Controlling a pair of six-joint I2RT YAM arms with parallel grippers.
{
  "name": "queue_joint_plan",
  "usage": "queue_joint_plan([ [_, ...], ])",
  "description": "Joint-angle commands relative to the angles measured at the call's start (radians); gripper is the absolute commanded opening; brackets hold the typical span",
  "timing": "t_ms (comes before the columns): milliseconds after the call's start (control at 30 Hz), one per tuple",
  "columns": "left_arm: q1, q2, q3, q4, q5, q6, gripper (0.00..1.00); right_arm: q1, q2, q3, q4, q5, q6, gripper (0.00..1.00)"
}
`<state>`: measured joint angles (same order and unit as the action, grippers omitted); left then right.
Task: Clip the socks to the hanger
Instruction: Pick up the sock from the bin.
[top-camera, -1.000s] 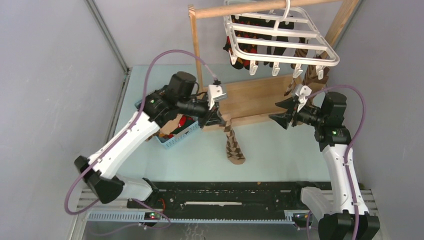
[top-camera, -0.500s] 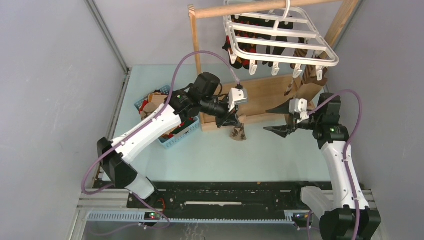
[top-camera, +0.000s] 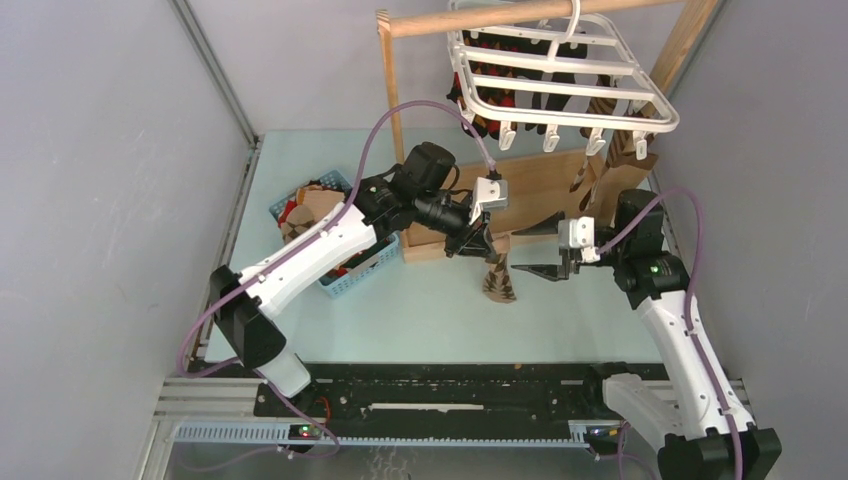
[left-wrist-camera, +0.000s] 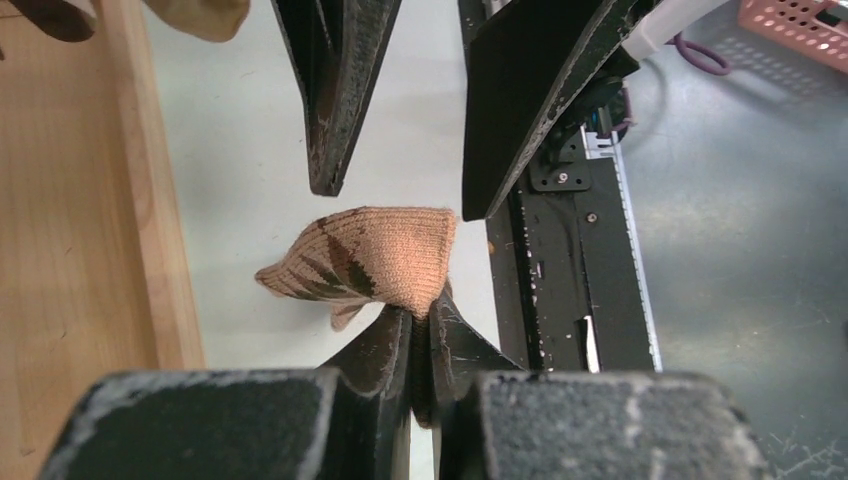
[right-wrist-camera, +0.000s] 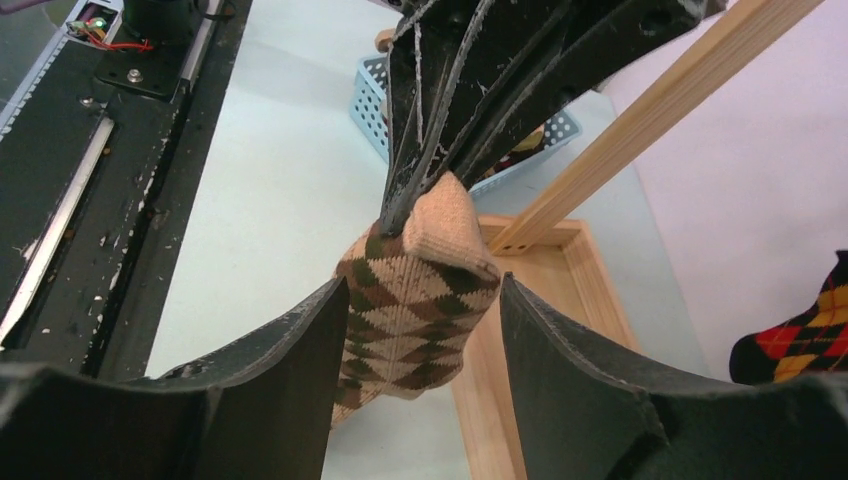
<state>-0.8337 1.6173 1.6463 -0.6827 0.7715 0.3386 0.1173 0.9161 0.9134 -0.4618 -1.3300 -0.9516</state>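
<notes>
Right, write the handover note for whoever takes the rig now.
Grip: the left claw is shut on the tan end of the brown argyle sock, which dangles from it.
Free: the right claw is open, jaws just short of that sock, not gripping.
Done: several socks hang clipped on the hanger under the wooden rail.
To do: clip this sock; more lie in the blue basket.

Near side: bare tabletop (top-camera: 420, 315) from the arm bases to the wooden stand base (top-camera: 520, 190) is free to pass. Blue basket (top-camera: 355, 272) blocks far-L, just beside the stand's post (top-camera: 392, 110). Hanger (top-camera: 560, 85) w/ clips (top-camera: 551, 140) caps room above the base. Mid-table, L gripper (top-camera: 487, 250) w/ brown argyle sock (top-camera: 498, 278) is just ahead of R gripper's (top-camera: 522, 250) spread fingers.
</notes>
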Motion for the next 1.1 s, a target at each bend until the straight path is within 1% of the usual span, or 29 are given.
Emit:
queue_joint_plan([
  [0,-0.005,-0.003,0.029,0.008,0.093,-0.026,0.10,0.047,-0.031,0.024,0.060,0.052,0.004,0.65],
  [133,-0.005,0.000,0.032,0.008,0.117,-0.044,0.10,0.083,-0.042,0.025,0.063,0.084,-0.008,0.61],
  [333,-0.006,0.003,0.034,0.008,0.148,-0.053,0.11,0.102,-0.057,0.026,0.077,0.105,-0.014,0.56],
  [467,-0.007,0.009,0.035,0.008,0.168,-0.064,0.11,0.122,-0.070,0.026,0.073,0.118,-0.026,0.50],
  [667,-0.009,0.014,0.035,0.008,0.177,-0.078,0.11,0.151,-0.090,0.026,0.074,0.137,-0.025,0.36],
  [733,-0.010,0.015,0.036,0.008,0.175,-0.079,0.11,0.155,-0.094,0.025,0.075,0.138,-0.023,0.30],
  [833,-0.012,0.017,0.039,0.007,0.169,-0.083,0.12,0.161,-0.098,0.025,0.068,0.140,-0.020,0.17],
  [867,-0.012,0.015,0.041,0.007,0.165,-0.084,0.12,0.164,-0.101,0.026,0.064,0.140,-0.018,0.09],
  [933,-0.012,0.009,0.043,0.009,0.147,-0.085,0.15,0.168,-0.104,0.025,0.052,0.144,-0.017,0.02],
  [967,-0.012,0.006,0.041,0.008,0.138,-0.087,0.16,0.169,-0.107,0.025,0.049,0.146,-0.016,0.00],
  [1033,-0.012,-0.018,0.023,0.025,0.120,-0.094,0.26,0.170,-0.114,0.025,0.045,0.154,0.001,0.00],
  [1067,-0.012,-0.036,0.004,0.045,0.104,-0.105,0.33,0.170,-0.120,0.025,0.045,0.159,0.013,0.00],
])
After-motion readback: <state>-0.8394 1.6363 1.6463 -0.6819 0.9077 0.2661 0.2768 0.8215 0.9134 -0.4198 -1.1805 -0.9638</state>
